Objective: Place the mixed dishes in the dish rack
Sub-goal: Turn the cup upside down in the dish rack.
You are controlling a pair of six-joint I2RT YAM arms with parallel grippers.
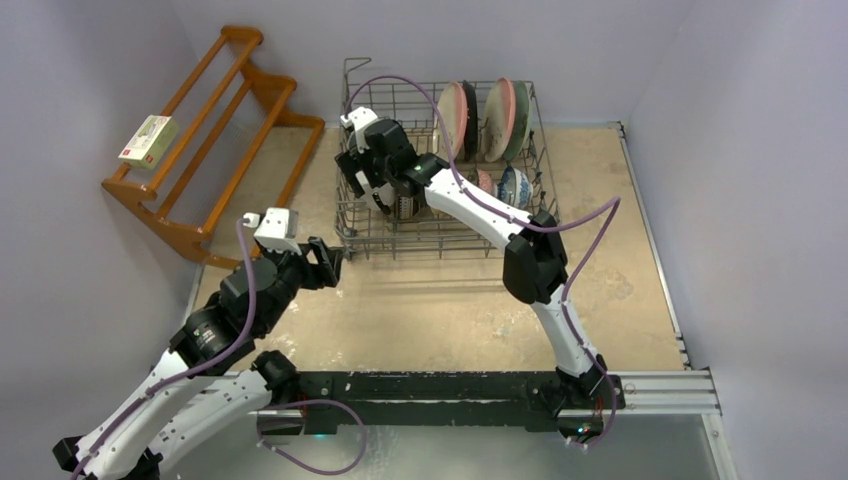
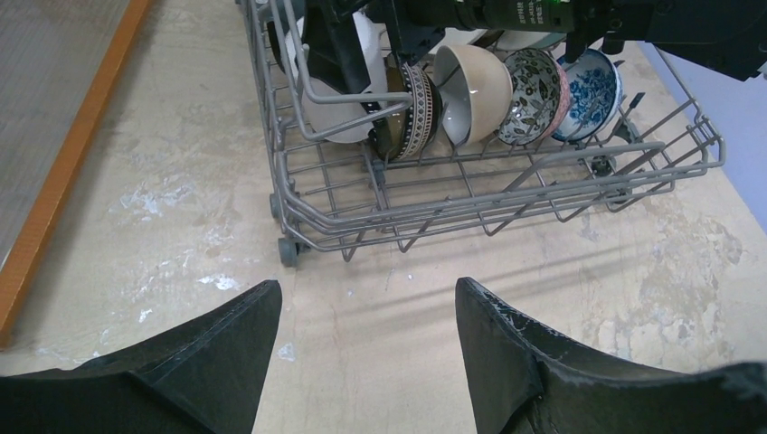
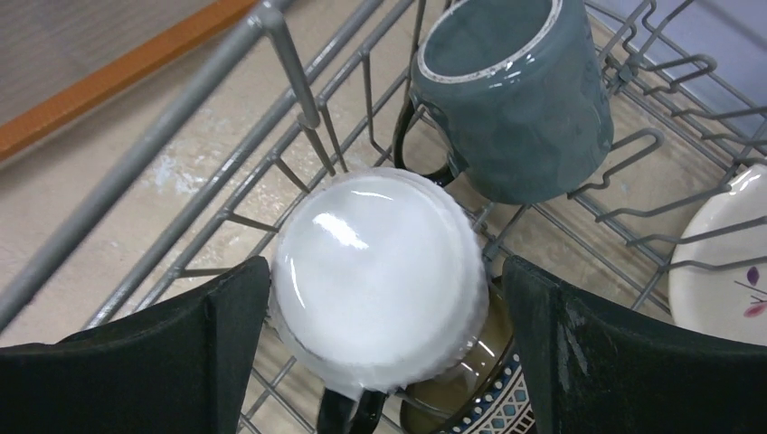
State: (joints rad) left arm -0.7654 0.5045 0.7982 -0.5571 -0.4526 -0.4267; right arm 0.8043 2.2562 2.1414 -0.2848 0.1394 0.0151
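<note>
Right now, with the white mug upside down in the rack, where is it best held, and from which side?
Hold the white mug across its round wall, coming from above. Its base faces up, so no rim is free, and the open fingers of the right gripper flank both sides.

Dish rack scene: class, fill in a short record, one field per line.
dish rack: grey wire, on table, part loaded
right gripper: open, fingers either side of white mug
white mug: upside down in rack
dark teal mug: in rack, beside white mug
bowls: four on edge in a row
plates: upright at rack's far end
left gripper: open, empty, above table before rack
</note>
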